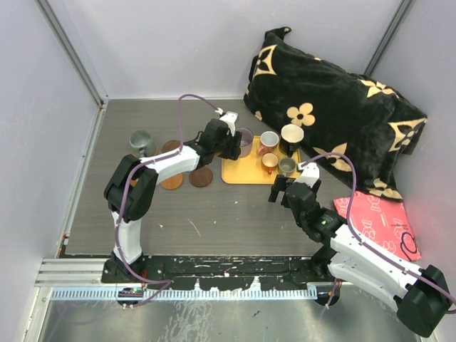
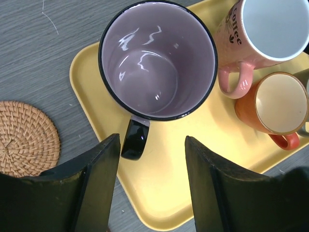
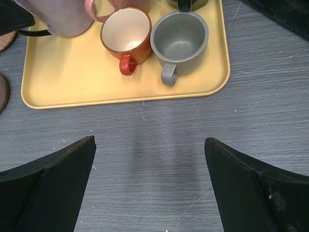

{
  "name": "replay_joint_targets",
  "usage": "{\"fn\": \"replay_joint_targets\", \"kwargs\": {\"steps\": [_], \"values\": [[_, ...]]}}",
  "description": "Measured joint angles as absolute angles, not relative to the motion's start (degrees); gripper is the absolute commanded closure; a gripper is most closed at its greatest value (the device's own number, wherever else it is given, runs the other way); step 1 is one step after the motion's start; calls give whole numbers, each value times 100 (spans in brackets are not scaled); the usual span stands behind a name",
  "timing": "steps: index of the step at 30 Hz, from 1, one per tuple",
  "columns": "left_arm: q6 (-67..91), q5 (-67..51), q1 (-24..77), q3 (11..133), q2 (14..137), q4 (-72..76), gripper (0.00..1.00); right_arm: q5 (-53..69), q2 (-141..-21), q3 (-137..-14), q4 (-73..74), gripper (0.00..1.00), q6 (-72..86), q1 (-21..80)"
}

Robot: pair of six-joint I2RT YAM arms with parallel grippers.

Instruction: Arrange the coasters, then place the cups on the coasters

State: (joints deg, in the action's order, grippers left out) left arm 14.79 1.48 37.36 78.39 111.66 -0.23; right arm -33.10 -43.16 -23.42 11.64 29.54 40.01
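A purple mug [image 2: 157,60] stands on the yellow tray [image 2: 159,188], its black handle [image 2: 134,141] pointing at my left gripper [image 2: 152,145]. That gripper is open and holds nothing; the handle lies just off its left finger. Beside the mug are a pink cup [image 2: 260,34] and a tiny orange cup [image 3: 126,35], with a tiny grey cup [image 3: 179,41] and a black cup with cream inside [image 1: 292,134]. My right gripper [image 3: 149,145] hangs wide open over bare table, near the tray's front edge. A grey-green mug [image 1: 141,142] stands left, near three coasters [image 1: 172,180], [image 1: 201,177], [image 1: 171,147].
A black cushion with gold flowers [image 1: 328,107] lies against the back right wall. A red packet [image 1: 377,221] rests on the table at the right. Walls close in the table on the left, back and right. A woven coaster [image 2: 26,137] sits left of the tray.
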Motion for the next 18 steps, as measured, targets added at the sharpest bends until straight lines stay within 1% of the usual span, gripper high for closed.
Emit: {"fn": "replay_joint_targets", "kwargs": {"steps": [8, 11, 18], "values": [[1208, 123, 3739, 8219, 11432, -117, 46, -3315, -4318, -2342, 1164, 0, 2956, 4001], [1122, 117, 3739, 8374, 11555, -121, 51, -3321, -4342, -2342, 1162, 0, 2958, 4001], [1061, 126, 3739, 8497, 11784, -196, 50, -3336, -4447, -2344, 1162, 0, 2971, 4001]]}}
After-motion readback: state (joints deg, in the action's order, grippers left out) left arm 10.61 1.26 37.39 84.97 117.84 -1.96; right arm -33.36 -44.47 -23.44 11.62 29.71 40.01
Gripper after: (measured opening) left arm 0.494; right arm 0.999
